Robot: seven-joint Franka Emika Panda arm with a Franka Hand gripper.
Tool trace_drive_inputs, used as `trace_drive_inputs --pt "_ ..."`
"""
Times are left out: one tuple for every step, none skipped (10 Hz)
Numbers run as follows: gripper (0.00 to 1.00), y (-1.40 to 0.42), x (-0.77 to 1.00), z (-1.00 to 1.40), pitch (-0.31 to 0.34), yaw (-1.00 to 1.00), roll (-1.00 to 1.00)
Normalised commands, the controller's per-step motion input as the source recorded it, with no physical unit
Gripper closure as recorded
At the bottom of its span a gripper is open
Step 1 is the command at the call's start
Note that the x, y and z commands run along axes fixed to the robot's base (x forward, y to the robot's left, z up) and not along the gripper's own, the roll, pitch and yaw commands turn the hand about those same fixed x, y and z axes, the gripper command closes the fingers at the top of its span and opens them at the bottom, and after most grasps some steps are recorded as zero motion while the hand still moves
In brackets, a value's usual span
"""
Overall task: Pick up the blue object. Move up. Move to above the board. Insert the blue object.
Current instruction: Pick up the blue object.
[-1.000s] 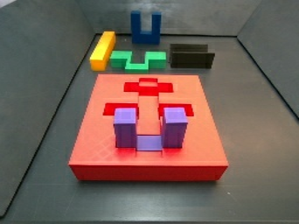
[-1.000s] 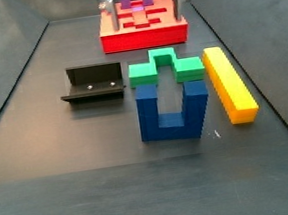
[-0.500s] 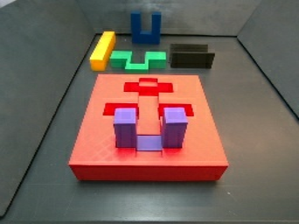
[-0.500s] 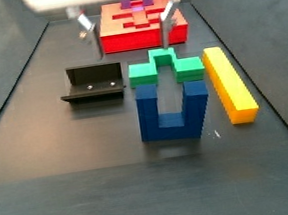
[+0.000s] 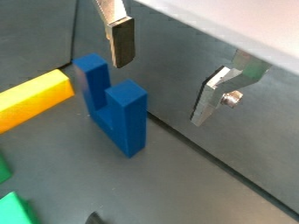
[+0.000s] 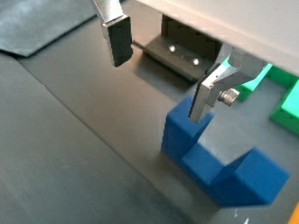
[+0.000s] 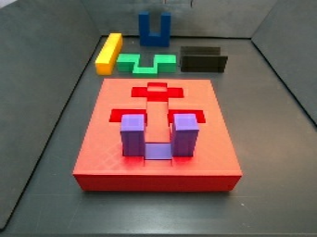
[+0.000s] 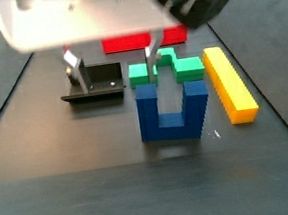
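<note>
Gripper (image 8: 110, 58) hangs above the floor with its silver fingers (image 5: 121, 39) spread apart and nothing between them, just behind the blue object (image 8: 174, 105) and not touching it. The blue object (image 7: 152, 28) stands upright, prongs up, at the far edge of the floor in a side view, next to the green block (image 8: 165, 69), the yellow bar (image 8: 232, 84) and the fixture (image 8: 92, 85). The board (image 7: 158, 134) lies well apart from it, carrying the purple U-block (image 7: 158, 135) in a recess.
</note>
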Motion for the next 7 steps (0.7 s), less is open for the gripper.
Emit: trace_drive_inputs --pt "0.0 0.16 0.0 -0.29 0.033 -0.22 -0.1" --pt "0.0 0.09 -0.19 -0.4 0.047 -0.33 -0.06" --pt "0.0 0.07 -0.22 -0.35 0.031 -0.33 -0.1" --pt "0.0 0.0 -0.21 -0.26 0.0 -0.25 -0.13" --pt "0.0 0.0 -0.13 -0.23 0.0 -0.08 -0.14" --pt "0.0 0.0 -0.11 -0.21 0.0 -0.01 -0.13" --pt "0.0 0.0 -0.04 -0.24 0.0 0.0 -0.12"
